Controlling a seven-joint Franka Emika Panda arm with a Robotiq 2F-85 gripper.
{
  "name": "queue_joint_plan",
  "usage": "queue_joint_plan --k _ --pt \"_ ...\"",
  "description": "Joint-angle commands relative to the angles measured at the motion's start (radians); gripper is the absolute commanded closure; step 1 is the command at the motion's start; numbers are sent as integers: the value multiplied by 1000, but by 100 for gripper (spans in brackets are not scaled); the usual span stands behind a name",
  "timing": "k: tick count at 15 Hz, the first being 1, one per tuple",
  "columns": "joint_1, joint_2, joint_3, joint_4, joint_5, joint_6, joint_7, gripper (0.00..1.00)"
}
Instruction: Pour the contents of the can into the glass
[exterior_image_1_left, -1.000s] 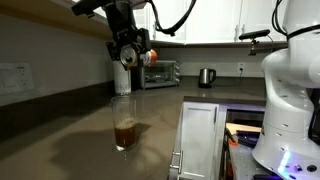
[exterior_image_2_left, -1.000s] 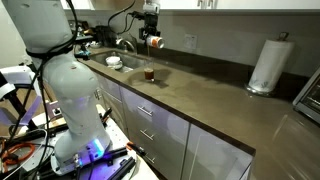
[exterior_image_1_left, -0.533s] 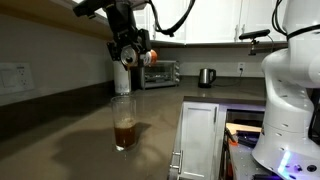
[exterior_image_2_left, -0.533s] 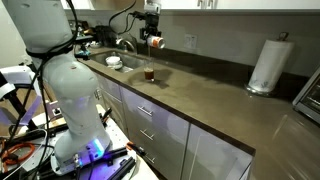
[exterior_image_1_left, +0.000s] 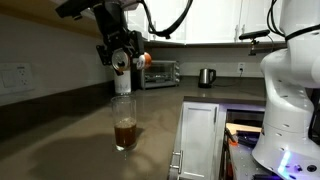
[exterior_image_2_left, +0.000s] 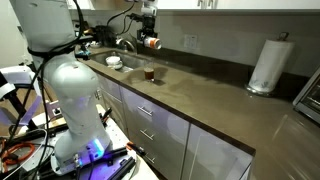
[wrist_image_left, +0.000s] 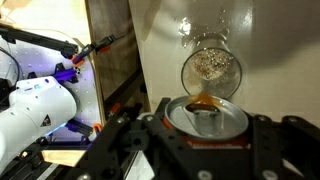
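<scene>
My gripper is shut on the red-orange and white can and holds it tilted above the glass. In the wrist view the can's silver top fills the lower middle, with brown liquid at its opening, and the glass sits just beyond it, seen from above with foamy liquid inside. The tall clear glass stands on the brown counter and holds dark brown liquid in its lower part. In an exterior view the can hangs above the glass near the sink.
A sink with a faucet and a white bowl lie beside the glass. A paper towel roll stands far along the counter. A toaster oven and a steel kettle stand at the back. The counter edge and drawers are close.
My gripper has moved a little sideways with the can and tilted it further over the glass. The glass has not moved.
</scene>
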Motion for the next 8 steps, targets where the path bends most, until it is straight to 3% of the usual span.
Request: queue_joint_plan --k 1,8 --pt "24 45 5 63 -45 -35 58 74" --pt "33 51 -6 58 -104 -55 79 74"
